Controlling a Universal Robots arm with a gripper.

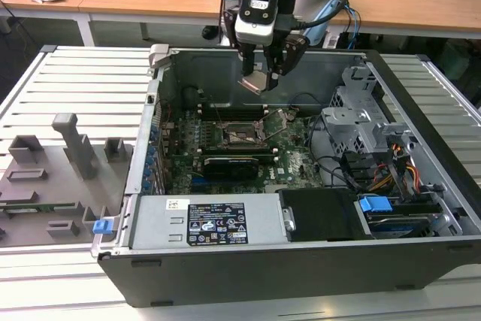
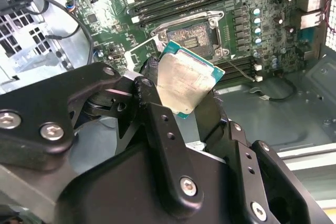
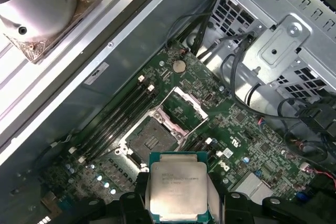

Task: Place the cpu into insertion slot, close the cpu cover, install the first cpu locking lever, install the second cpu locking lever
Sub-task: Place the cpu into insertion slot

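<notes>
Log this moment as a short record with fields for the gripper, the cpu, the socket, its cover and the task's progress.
gripper: the gripper is shut on the cpu, above the motherboard inside the open computer case
cpu: clamped by its edges, silver face showing in both wrist views
insertion slot: the insertion slot is uncovered, with no chip in it
cpu cover: the cpu cover is swung up, open
progress: cpu not yet placed; cover not yet closed

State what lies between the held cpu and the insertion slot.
Nothing: in the exterior view, the cpu, gripped by the tool, hangs above the insertion slot with only open air between.
</notes>
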